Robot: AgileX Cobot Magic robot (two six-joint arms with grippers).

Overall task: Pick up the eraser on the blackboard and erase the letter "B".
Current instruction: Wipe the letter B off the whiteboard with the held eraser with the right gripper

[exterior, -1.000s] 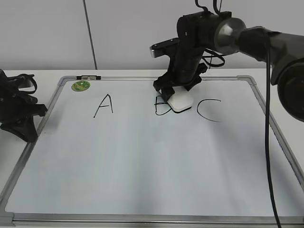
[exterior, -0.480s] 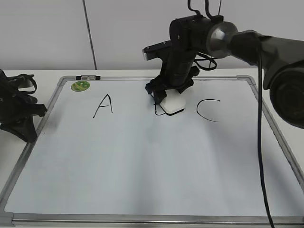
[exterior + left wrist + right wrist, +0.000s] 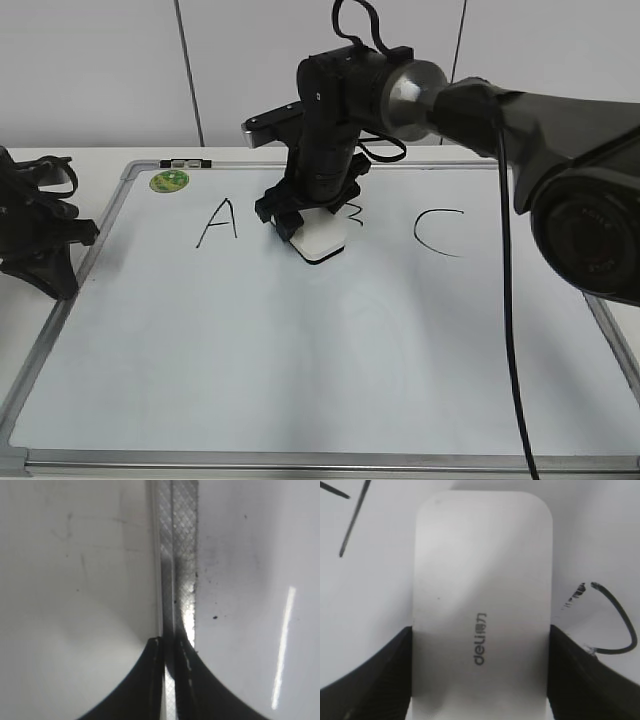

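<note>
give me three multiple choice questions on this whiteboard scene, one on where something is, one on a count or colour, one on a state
1. Where is the eraser?
A. between the A and the C
B. left of the A
C. off the whiteboard

2. How many letters are fully intact?
A. none
B. two
C. three

3. What is the right gripper doing?
A. hanging open
B. shut on the eraser
C. resting off the board

Answers:
1. A: it sits on the whiteboard between the A and the C.
2. B: only A and C are whole; the letter "B" is a curved remnant.
3. B: the right wrist view shows dark fingers against both eraser sides.
</note>
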